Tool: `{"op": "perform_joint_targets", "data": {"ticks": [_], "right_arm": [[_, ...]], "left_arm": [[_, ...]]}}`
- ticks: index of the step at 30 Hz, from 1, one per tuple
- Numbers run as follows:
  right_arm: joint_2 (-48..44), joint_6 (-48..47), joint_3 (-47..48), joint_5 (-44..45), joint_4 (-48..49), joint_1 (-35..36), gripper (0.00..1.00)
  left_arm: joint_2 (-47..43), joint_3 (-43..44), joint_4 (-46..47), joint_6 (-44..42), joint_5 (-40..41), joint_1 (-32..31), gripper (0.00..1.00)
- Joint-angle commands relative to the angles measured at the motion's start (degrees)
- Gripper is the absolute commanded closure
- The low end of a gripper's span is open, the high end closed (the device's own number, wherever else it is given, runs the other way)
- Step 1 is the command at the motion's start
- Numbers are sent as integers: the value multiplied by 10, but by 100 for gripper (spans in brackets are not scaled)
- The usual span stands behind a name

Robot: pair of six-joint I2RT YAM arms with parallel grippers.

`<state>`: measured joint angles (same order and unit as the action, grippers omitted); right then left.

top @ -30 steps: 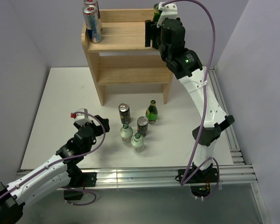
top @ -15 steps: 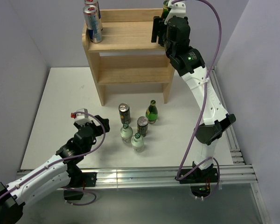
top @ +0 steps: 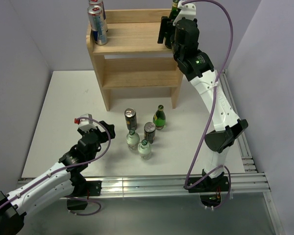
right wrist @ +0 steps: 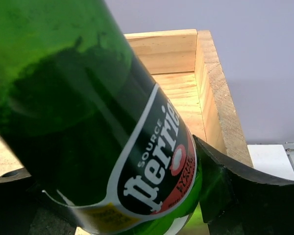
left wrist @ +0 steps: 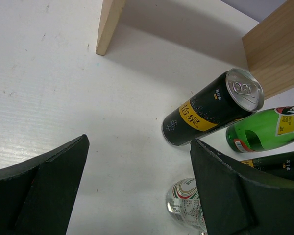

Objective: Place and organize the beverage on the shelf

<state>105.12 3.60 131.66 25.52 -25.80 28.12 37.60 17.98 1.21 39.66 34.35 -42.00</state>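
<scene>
Clamps right gripper (top: 164,30) fingers on green Perrier bottle (right wrist: 88,122), arm stretched high, bottle at 3 o'clock end of the shelf (top: 132,43) top tier, shelf at table's 12 o'clock edge. Holds left gripper (left wrist: 137,147) spread wide and empty, arm low over white table (top: 63,107), black can (left wrist: 210,112) near the tips at 1 o'clock. Shows two silver cans (top: 97,24) at top tier's 9 o'clock end, pale lilac walls around.

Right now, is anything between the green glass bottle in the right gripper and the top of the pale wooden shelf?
Nothing visible. The green glass bottle is over bare boards at the right end of the pale wooden shelf; two silver cans stand at its left end.
</scene>
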Motion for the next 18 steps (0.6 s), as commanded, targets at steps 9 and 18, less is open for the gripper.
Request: {"op": "perform_joint_targets", "data": {"ticks": [9,18], "right_arm": [[-29,1,-5,30,43,-18,0],[-53,10,-43,33,44,-18,0]], "left_arm": [[-4,-4,23,-9,-1,-2,9],[-1,-2,24,-9,-1,-2,9]]}}
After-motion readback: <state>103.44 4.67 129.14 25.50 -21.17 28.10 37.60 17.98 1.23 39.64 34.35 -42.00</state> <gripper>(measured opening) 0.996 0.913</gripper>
